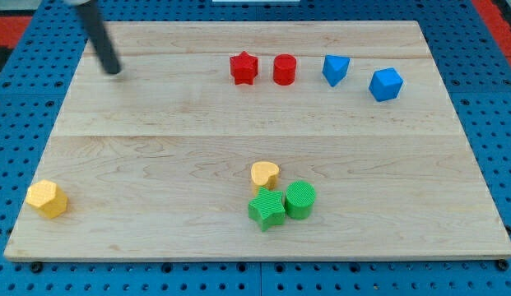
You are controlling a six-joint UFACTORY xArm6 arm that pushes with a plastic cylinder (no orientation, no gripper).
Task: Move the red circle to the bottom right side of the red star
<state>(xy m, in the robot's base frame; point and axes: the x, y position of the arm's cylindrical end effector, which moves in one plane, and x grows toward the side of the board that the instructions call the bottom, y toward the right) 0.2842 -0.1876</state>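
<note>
The red circle (285, 69) sits near the view's top, just right of the red star (243, 68), with a small gap between them. My tip (114, 69) is at the view's upper left, far to the left of both red blocks and touching no block. The dark rod slants up to the view's top left edge.
A blue triangular block (336, 70) and a blue cube (386, 84) lie right of the red circle. A yellow heart (265, 174), green star (267, 208) and green circle (300, 199) cluster at bottom centre. A yellow hexagon (47, 198) sits bottom left. The wooden board (156, 156) rests on a blue pegboard.
</note>
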